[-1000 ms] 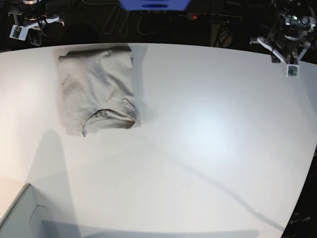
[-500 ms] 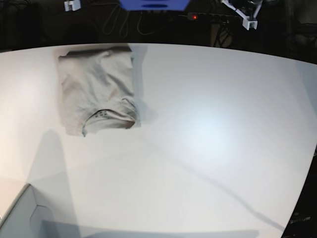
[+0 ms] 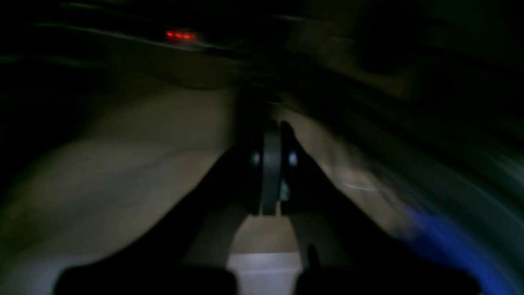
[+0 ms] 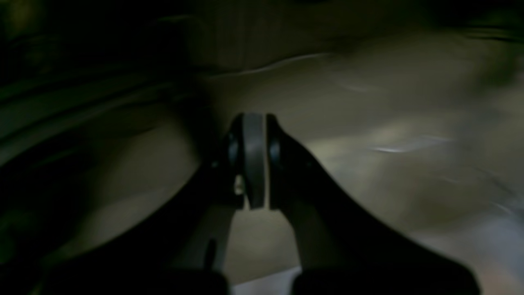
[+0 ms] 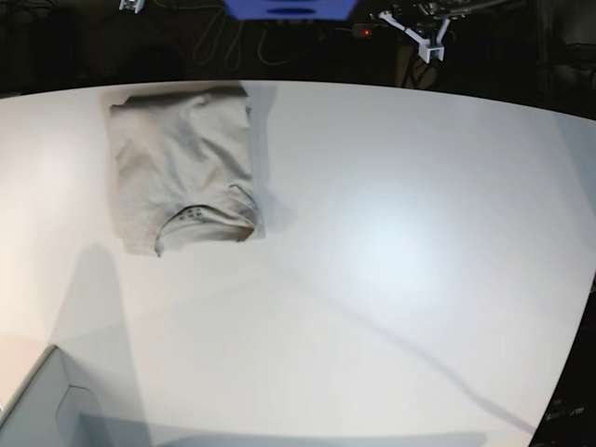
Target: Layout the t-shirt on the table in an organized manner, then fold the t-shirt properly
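Note:
The t-shirt [image 5: 182, 168] lies folded into a compact rectangle at the far left of the white table [image 5: 372, 279], its collar with small print facing the near side. Neither arm touches it. In the base view, part of the left arm shows beyond the far edge at the top right, and only a small white piece of the right arm at the top left. In the dim, blurred left wrist view my left gripper [image 3: 271, 135] is shut with nothing between its fingers. My right gripper [image 4: 254, 123] is likewise shut and empty in the right wrist view.
A pale box corner [image 5: 37, 410] juts in at the near left. Beyond the table's far edge are a blue object [image 5: 289, 7], dark cables and a power strip with a red light [image 5: 365, 32].
Both arms have pulled back from the table's far corners toward the top of the view and nearly left it. The t-shirt has not moved.

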